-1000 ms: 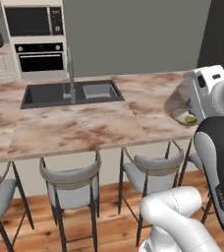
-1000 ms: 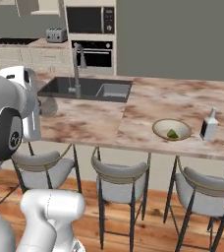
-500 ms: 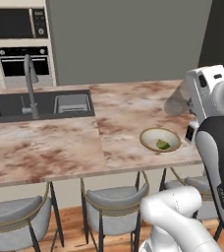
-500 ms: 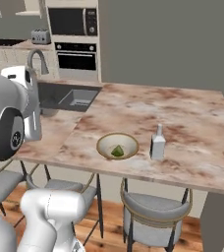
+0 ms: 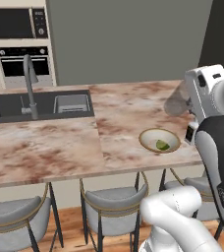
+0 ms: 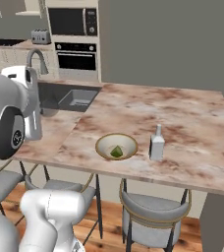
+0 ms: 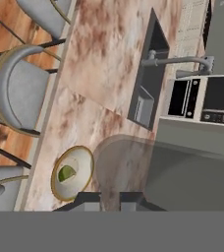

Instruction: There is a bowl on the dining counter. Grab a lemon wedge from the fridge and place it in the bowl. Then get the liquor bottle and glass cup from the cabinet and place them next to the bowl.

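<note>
Marbled beige-and-brown stone forms the desk (image 6: pixel 182 123), a long slab with a dark sunken sink (image 5: pixel 45 104) and one curved grey tap (image 5: pixel 29 83). One round shallow bowl (image 6: pixel 116 146), cream with a tan rim, sits near the front edge; inside it lies one small green lemon wedge (image 6: pixel 116 151). At the bowl's 3 o'clock in the right base view stands one pale squarish liquor bottle (image 6: pixel 156 143) with a narrow neck, just beside it. One grey see-through glass cup (image 7: pixel 182 172), straight-sided, is grasped in the pincer (image 7: pixel 111 199), held above the desk. Grey padded stools with thin brass-rimmed backs line the front.
</note>
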Motion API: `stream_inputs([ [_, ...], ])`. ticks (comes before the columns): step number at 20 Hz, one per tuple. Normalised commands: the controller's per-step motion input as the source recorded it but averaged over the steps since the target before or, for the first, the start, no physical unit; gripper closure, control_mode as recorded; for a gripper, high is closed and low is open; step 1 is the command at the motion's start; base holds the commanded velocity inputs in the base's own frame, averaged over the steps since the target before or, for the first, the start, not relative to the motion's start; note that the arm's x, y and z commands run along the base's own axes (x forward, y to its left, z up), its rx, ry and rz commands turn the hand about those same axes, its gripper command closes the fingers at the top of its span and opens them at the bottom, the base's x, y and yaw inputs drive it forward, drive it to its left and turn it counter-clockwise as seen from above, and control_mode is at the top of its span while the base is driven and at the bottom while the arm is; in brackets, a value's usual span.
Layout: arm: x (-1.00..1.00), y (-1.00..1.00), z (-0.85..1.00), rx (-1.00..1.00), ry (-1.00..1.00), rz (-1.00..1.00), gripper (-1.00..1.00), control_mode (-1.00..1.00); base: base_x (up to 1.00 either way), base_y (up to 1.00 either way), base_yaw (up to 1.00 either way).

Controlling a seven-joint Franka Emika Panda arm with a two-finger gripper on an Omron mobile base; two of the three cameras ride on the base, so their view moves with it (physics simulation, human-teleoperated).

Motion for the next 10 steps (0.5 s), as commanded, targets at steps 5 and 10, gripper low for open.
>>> stream_inputs([
  [5, 0.96, 0.17, -0.22, 0.04, 0.13, 0.00, 1.00, -1.00, 0.00, 0.00, 0.00],
  [10, 1.00, 0.28, -0.51, 0.00, 0.25, 0.00, 1.00, -1.00, 0.00, 0.00, 0.00],
])
